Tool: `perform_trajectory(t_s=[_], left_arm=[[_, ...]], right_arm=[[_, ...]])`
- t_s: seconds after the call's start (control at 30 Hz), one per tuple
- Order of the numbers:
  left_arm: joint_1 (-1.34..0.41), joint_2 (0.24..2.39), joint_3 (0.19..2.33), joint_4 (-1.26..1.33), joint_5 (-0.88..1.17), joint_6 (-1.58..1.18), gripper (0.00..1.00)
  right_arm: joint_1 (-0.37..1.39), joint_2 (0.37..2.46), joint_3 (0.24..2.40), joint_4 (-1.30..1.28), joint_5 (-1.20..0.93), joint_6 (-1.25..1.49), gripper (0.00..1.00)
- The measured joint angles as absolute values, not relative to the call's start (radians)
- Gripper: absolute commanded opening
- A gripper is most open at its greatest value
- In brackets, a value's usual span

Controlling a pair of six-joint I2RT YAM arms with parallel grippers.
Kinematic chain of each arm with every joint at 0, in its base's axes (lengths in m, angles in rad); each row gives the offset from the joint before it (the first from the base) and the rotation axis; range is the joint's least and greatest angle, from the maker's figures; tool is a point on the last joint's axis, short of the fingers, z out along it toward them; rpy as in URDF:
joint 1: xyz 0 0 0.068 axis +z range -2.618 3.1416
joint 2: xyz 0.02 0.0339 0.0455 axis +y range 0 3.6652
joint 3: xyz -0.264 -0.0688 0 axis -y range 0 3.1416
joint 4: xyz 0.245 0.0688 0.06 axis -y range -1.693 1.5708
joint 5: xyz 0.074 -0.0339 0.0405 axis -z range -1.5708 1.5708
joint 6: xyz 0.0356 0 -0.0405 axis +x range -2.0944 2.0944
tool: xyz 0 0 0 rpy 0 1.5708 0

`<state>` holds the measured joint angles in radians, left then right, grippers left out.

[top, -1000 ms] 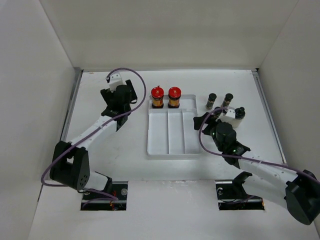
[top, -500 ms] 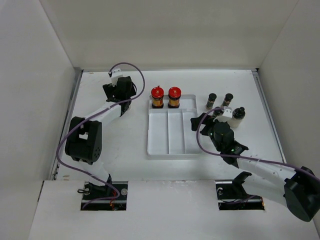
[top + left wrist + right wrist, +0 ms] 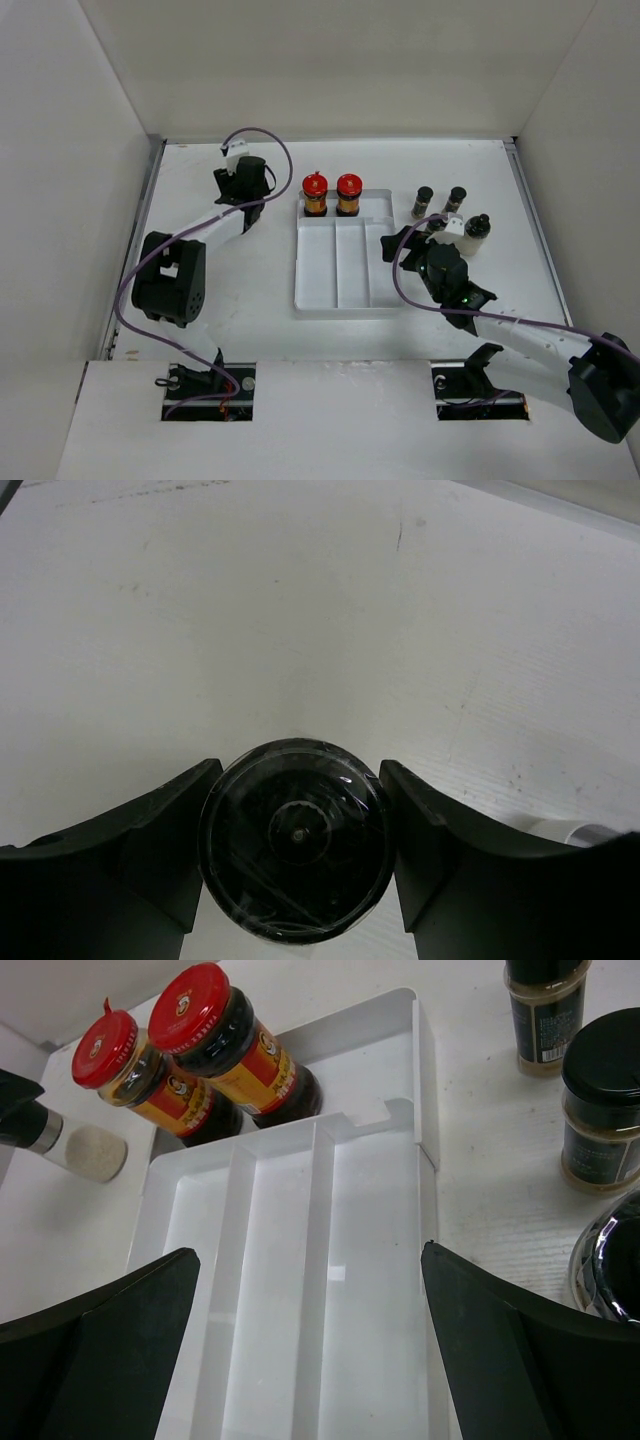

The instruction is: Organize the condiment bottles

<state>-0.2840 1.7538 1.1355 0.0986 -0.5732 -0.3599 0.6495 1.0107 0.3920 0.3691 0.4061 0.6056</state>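
My left gripper (image 3: 247,173) is at the far left of the table, shut on a black-lidded condiment bottle (image 3: 293,845) whose round lid fills the gap between both fingers (image 3: 160,830). The right wrist view shows that bottle's pale body (image 3: 88,1152). Two red-capped bottles (image 3: 315,193) (image 3: 348,192) stand at the far end of the white tray (image 3: 340,290). Three slim dark bottles (image 3: 423,201) (image 3: 455,199) and a pale black-lidded one (image 3: 477,229) stand right of the tray. My right gripper (image 3: 310,1250) hangs open over the tray's right side, holding nothing.
The tray's long compartments (image 3: 280,1290) hold nothing. White walls enclose the table on three sides. Purple cables loop off both arms. In the right wrist view another black lid (image 3: 610,1270) shows at the right edge.
The left gripper has moved down and closed on the black-lidded bottle. The right gripper has opened wider.
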Motion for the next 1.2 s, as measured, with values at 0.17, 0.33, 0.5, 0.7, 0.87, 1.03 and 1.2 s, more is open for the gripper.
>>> perform_trajectory(t_s=[0.17,0.33,0.5,0.7,0.87,1.03,1.2], left_arm=[[-0.337,1.610,1.050,0.056,-0.593,-0.359,0.42],[-0.492,1.391,0.965,0.046,-0.599,-0.362,0.43],[-0.665,1.271,0.913,0.033,-0.601,-0.383,0.43],[-0.753,1.303,0.911,0.021,-0.598,-0.399,0.44],[-0.756,1.422,0.911,0.072,-0.584,-0.401,0.44],[-0.747,1.544,0.912,0.115,-0.568,-0.402,0.44],[-0.747,1.598,0.953,0.156,-0.564,-0.401,0.52]], right_arm=[[0.649,1.015,0.392,0.370,0.406,0.605,1.00],[0.649,1.010,0.392,0.371,0.406,0.605,1.00],[0.649,1.006,0.392,0.373,0.406,0.605,1.00],[0.649,1.008,0.392,0.374,0.406,0.605,1.00],[0.649,1.002,0.392,0.374,0.406,0.605,1.00],[0.649,1.002,0.392,0.375,0.406,0.605,1.00],[0.650,1.011,0.392,0.374,0.406,0.596,1.00]])
